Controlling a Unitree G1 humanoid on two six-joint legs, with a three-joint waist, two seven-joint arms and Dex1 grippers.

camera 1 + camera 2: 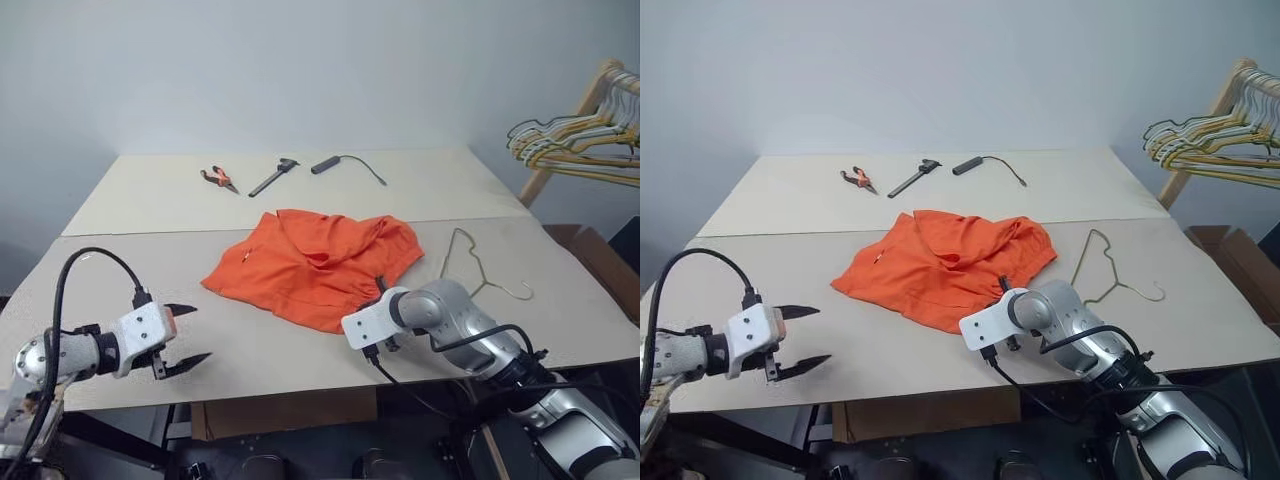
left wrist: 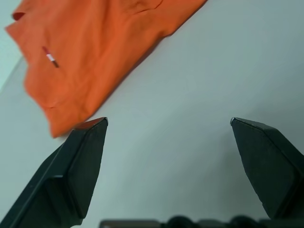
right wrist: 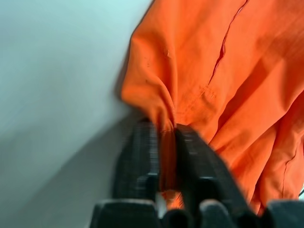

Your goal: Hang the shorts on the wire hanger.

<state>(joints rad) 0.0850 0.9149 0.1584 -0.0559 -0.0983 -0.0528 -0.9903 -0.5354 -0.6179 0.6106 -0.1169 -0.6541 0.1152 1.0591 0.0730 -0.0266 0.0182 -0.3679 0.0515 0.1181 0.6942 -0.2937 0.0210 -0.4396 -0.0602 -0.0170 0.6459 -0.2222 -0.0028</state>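
The bright orange shorts (image 1: 315,262) lie crumpled in the middle of the pale table (image 1: 120,290). My right gripper (image 3: 164,126) is shut on a fold of their near right edge; in the right wrist view the cloth is pinched between the two black fingers. The thin wire hanger (image 1: 483,265) lies flat on the table just right of the shorts, beyond my right wrist. My left gripper (image 1: 200,333) hovers low over the table at the near left, open and empty, short of the shorts' left corner (image 2: 57,123).
Orange-handled pliers (image 1: 218,178), a dark hammer-like tool (image 1: 275,177) and a black-handled tool with a cable (image 1: 345,163) lie on the far half of the table. A wooden rack with several pale hangers (image 1: 575,140) stands at the right, above a cardboard box (image 1: 600,262).
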